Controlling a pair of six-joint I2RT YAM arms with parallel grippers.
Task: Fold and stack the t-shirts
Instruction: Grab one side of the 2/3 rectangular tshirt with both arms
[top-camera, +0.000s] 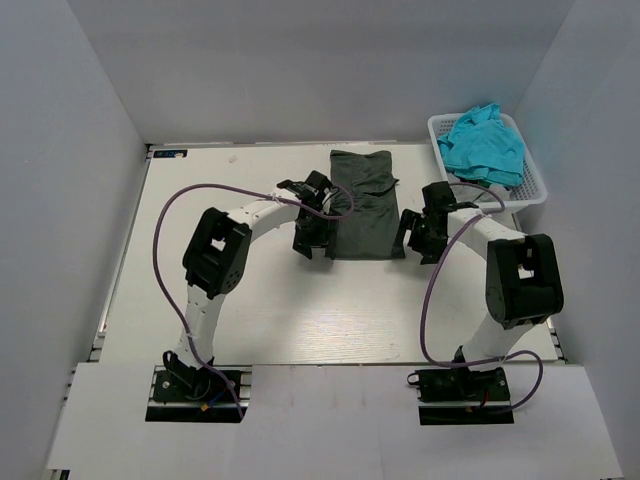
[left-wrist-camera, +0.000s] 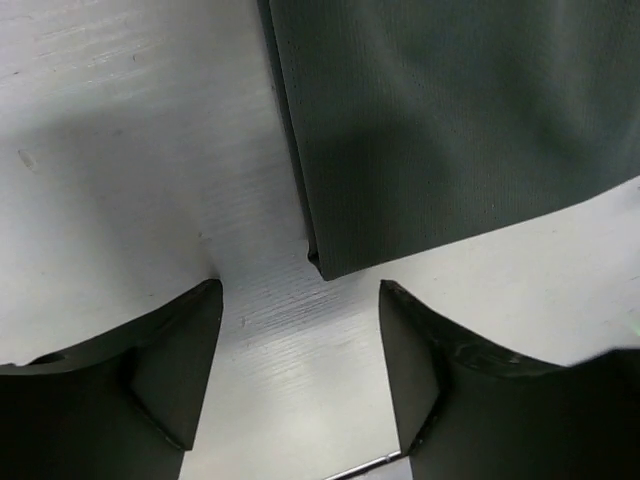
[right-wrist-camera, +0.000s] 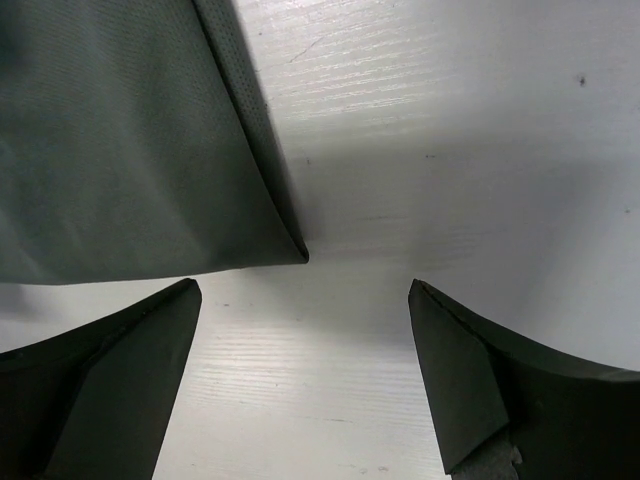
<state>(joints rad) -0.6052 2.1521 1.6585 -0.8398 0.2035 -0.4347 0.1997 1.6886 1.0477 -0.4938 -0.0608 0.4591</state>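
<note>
Evidently mid-fold: the charcoal t-shirt lies toward the worktop's far edge. The left gripper and right gripper, both spread apart, flank its near corners, so the next move is probably to pinch those.

The left arm and right arm both rise from their bases, bend at raised elbows and reach forward, wrists tipped downward. The left gripper hangs with its jaws spread wide, its dark fingers well apart. The right gripper sits level with it, well off to its right, fingers parted even wider.
</note>
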